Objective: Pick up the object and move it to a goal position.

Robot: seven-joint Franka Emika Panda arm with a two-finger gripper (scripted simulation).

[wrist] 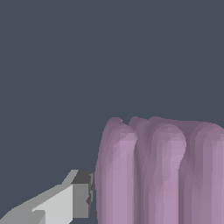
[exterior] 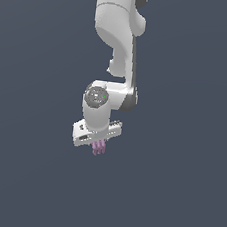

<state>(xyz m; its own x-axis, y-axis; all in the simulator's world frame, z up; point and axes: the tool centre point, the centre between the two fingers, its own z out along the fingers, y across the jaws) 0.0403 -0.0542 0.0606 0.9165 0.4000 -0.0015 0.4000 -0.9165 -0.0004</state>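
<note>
The object (exterior: 99,148) is a small pale purple-pink ridged piece that sticks out just below my white gripper (exterior: 98,144) in the middle of the exterior view. In the wrist view the object (wrist: 162,175) fills the near field, its rounded parallel ridges standing upright. One grey-tipped finger (wrist: 81,199) presses against its side. The other finger is outside the wrist picture. The gripper is shut on the object and holds it.
The white arm (exterior: 117,40) comes down from the top of the exterior view. The ground (exterior: 22,175) is one flat dark blue-grey surface on all sides. No other objects and no goal marker show.
</note>
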